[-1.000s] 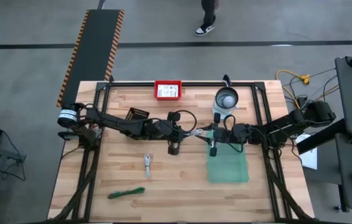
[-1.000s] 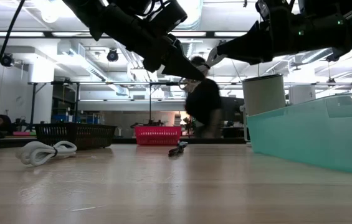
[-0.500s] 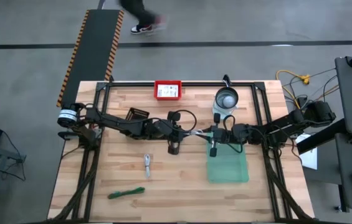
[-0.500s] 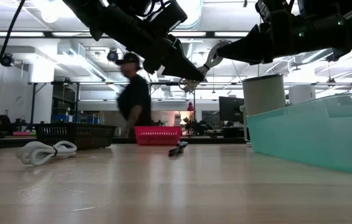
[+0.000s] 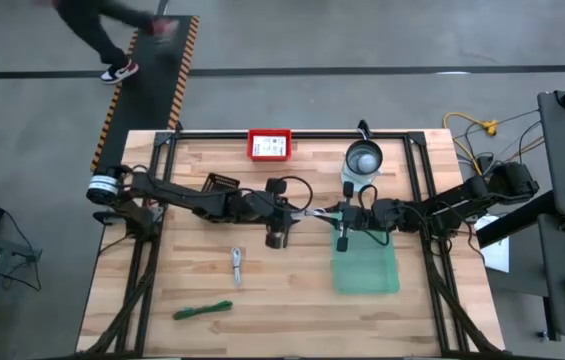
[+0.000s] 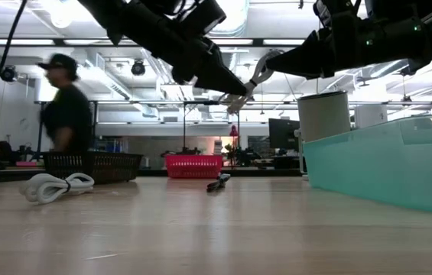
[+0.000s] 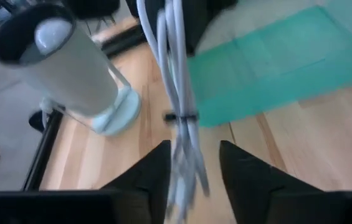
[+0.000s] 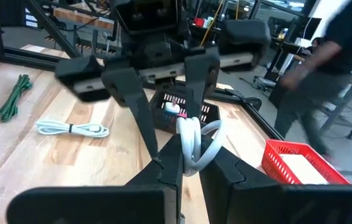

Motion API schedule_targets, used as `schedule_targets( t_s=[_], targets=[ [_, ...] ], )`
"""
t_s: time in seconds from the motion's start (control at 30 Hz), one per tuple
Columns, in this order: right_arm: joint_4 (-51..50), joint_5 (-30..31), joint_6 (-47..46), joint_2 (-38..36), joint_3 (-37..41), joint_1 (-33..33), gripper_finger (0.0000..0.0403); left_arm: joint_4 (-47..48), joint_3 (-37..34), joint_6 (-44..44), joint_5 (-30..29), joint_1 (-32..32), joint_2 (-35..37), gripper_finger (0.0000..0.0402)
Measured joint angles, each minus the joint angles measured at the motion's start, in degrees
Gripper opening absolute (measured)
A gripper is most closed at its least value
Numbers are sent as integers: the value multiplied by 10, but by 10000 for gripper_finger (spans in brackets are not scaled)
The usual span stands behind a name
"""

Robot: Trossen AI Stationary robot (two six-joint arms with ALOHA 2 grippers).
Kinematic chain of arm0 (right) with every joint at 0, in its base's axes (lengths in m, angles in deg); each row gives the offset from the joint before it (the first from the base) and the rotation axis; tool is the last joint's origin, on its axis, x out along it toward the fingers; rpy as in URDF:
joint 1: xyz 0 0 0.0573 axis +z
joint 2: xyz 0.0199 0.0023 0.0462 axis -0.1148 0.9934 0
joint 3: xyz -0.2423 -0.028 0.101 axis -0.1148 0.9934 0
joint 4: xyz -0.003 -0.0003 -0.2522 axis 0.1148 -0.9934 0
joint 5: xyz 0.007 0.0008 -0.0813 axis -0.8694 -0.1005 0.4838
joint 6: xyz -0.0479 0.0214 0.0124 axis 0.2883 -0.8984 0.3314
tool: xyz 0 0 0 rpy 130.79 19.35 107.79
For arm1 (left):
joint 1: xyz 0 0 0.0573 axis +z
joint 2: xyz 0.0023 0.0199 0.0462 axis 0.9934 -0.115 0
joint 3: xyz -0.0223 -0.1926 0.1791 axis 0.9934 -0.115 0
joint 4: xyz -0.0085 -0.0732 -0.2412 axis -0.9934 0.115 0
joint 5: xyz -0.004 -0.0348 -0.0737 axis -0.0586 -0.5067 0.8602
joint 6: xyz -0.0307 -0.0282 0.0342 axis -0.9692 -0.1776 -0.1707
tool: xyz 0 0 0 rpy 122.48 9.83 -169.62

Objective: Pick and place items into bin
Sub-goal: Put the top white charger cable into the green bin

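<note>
A: Biggest first?

B: Big wooden table (image 5: 262,290). On its right part, a see-through green bin (image 5: 366,270), sitting under the right arm.

A: And the arms?

B: Both reaching in to the middle, tips nearly meeting, up in the air above the wood. Left gripper (image 7: 194,149) coming from the left side, right gripper (image 8: 191,158) from the right.

A: Holding anything?

B: Yes, the held white cable (image 8: 194,140). Right gripper pinched tight on its loop, fingers close together. Left gripper partly open, fingers apart, with the same cable (image 7: 179,93) hanging down between them. Can't tell if either finger touches it.

A: So where is that cable?

B: Up off the table, between the two tips (image 5: 314,212), just beside the bin's far left corner, not in the bin.

A: Other stuff?

B: A tall white cup (image 5: 364,158) behind the bin. A red basket (image 5: 270,144) at the far edge. A black basket (image 5: 221,186) near the left arm.

A: Smaller things?

B: Another white cable (image 5: 237,264) lying flat on the wood, well apart from the bin. A green tie (image 5: 202,310) near the front edge. A small dark thing (image 6: 218,182) on the table, too little to name.

A: Anybody around?

B: A person (image 6: 66,114) walking in the room behind the table.
</note>
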Motion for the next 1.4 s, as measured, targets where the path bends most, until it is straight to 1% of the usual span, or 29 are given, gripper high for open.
schedule_targets(
  t_s=[0.07,0.17,0.33,0.6,0.73,0.9,1.03,1.23,1.4],
  targets=[
    [-2,0,0,0,0,0,25,49,-2,-9,0,0,21,135],
    [-5,0,2,0,0,0,25,95,-8,-36,0,0,57,142],
    [-5,9,2,0,0,0,25,103,-63,-69,-1,0,140,143],
    [-6,9,2,0,0,0,25,85,-201,-135,-1,-1,311,144],
    [-7,9,0,0,0,0,25,49,-276,-147,6,-1,387,144],
    [-9,9,-3,0,0,0,25,39,-362,-151,7,-1,483,144],
    [-9,9,-5,0,0,0,25,9,-424,-153,7,-1,555,144],
    [-11,9,-5,0,0,0,25,-3,-484,-152,8,-1,644,144],
    [-11,9,-5,0,0,0,24,0,-522,-151,8,-1,689,144]
  ],
)
